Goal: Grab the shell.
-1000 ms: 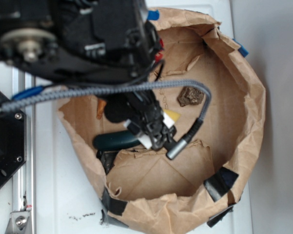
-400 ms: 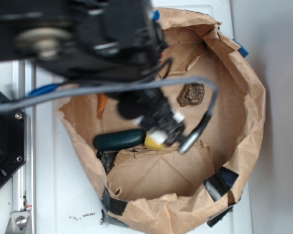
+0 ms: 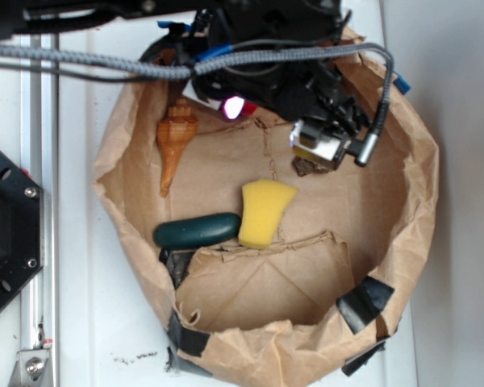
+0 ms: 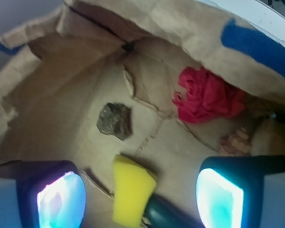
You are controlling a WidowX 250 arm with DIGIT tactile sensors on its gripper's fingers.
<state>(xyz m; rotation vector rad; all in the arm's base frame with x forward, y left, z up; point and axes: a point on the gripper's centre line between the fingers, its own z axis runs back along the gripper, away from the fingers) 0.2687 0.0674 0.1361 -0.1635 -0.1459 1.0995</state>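
Note:
The shell (image 3: 175, 141) is orange-tan and ridged. It lies by the left wall of the paper bag (image 3: 407, 201), its thin tail pointing toward the near side. In the wrist view only its ridged spire (image 4: 236, 141) shows, just above my right finger. My gripper (image 3: 276, 125) hangs open over the far part of the bag, to the right of the shell and apart from it. Nothing is between its glowing pads (image 4: 61, 202). The wrist view frames the gripper (image 4: 140, 202) above the bag floor.
A yellow sponge (image 3: 264, 211) and a dark green oblong object (image 3: 195, 230) lie mid-bag. A brown rock (image 4: 115, 120) and a red crumpled cloth (image 4: 206, 97) sit near the far wall. The bag's crumpled walls ring everything. A black mount (image 3: 8, 234) stands at the left.
The gripper has moved from the middle of the bag to its far side. The yellow sponge, seen at the fingers before, now lies uncovered on the bag floor. The shell has come into view.

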